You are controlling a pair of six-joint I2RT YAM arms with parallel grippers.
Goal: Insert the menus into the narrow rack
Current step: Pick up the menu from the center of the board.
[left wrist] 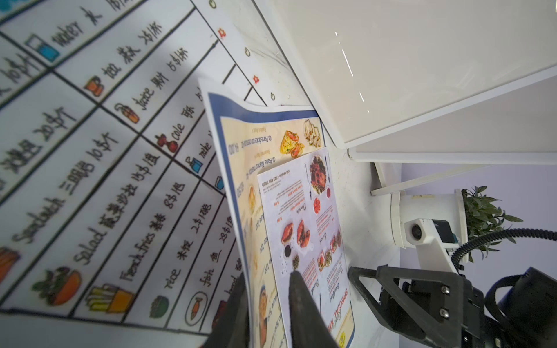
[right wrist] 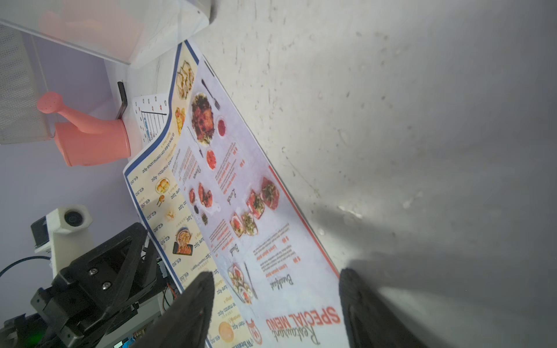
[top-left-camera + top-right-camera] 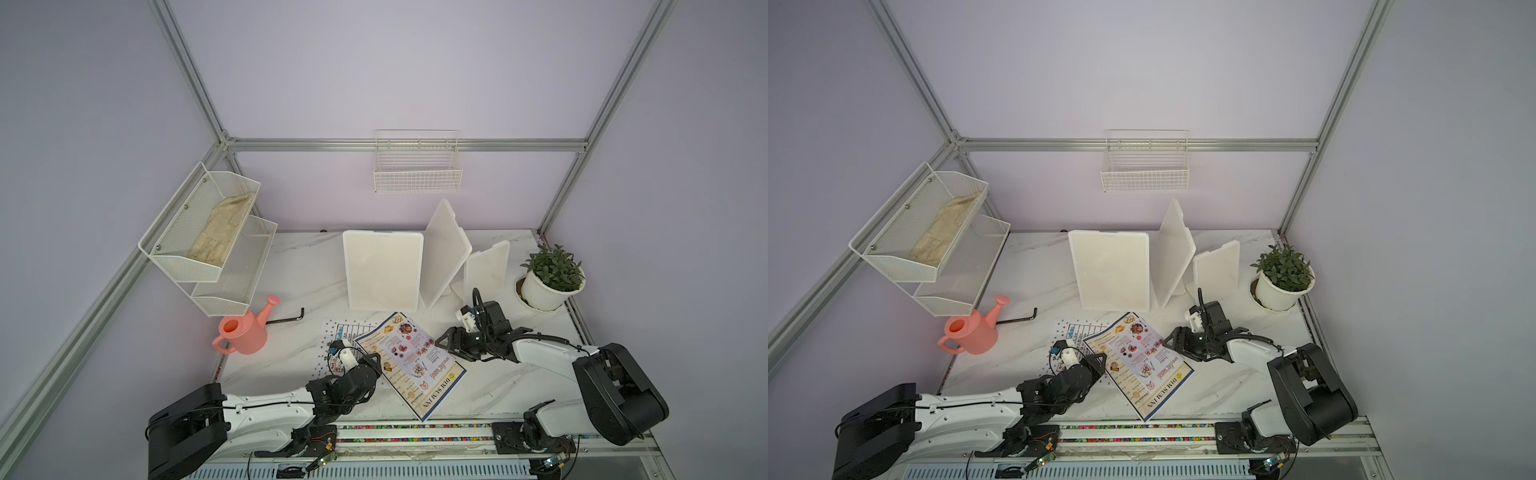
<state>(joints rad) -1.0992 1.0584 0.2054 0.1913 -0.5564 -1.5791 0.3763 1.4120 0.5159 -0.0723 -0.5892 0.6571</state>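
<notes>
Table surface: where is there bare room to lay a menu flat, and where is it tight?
Bare marble lies between the watering can and the large white board, and on the near right, between the DIM SUM INN menu and the right arm. It is crowded mid-front, where the stacked menus, left gripper and right gripper meet.

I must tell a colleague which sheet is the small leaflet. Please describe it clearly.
On the marble table, between both arms, lies the blue-bordered DIM SUM INN menu. The small pale leaflet lies on top of it. Only this sheet reads SPECIAL MENU in red.
</notes>
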